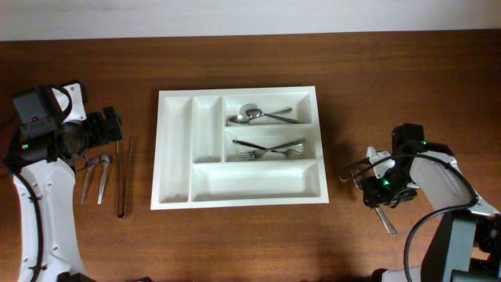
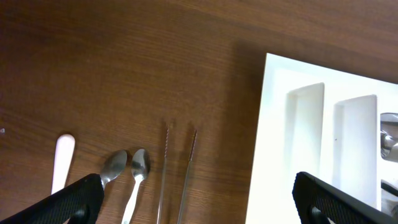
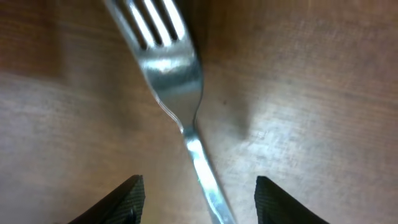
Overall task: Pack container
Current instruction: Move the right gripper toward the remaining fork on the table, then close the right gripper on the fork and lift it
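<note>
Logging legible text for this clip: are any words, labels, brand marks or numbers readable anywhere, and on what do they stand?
No text can be read in any view.
The container: plain white, no marking visible.
The fork in the right wrist view: no stamp on the part shown.
The spoons and the table: nothing written.

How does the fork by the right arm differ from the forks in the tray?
The single fork lies on bare wood right of the tray, between the fingers of the open right pincer. The tray forks sit in a middle compartment, crossed over each other. All are plain silver metal.
</note>
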`<state>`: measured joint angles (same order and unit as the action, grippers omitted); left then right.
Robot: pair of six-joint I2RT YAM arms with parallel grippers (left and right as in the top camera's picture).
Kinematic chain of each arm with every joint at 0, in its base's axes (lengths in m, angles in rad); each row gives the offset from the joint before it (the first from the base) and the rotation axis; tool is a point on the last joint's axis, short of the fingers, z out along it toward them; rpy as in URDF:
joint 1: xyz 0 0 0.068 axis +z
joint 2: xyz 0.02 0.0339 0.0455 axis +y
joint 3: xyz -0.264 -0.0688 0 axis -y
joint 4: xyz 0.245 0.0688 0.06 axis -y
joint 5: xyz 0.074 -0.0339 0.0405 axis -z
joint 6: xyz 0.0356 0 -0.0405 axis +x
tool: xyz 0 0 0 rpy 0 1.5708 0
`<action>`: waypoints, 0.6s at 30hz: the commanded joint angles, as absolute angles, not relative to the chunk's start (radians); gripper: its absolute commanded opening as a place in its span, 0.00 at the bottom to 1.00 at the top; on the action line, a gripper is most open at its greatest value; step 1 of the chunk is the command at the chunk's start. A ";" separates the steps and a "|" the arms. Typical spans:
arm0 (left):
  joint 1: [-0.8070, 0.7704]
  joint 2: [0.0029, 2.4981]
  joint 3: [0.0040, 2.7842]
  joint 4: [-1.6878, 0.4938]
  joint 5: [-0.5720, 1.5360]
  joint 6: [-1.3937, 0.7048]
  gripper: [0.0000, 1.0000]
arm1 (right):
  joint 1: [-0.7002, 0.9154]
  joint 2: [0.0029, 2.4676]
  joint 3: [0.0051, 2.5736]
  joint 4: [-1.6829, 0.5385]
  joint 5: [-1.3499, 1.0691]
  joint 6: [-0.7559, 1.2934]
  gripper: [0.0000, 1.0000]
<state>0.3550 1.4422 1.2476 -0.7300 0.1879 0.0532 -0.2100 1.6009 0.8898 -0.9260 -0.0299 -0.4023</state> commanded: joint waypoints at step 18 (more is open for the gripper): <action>0.361 1.445 1.265 -0.728 0.202 0.070 0.99 | -0.196 1.642 0.882 -0.821 0.034 -0.430 0.48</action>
<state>0.3550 1.4422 1.2476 -0.7300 0.1879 0.0532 -0.2081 1.6337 0.8898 -0.8307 0.0189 -0.4297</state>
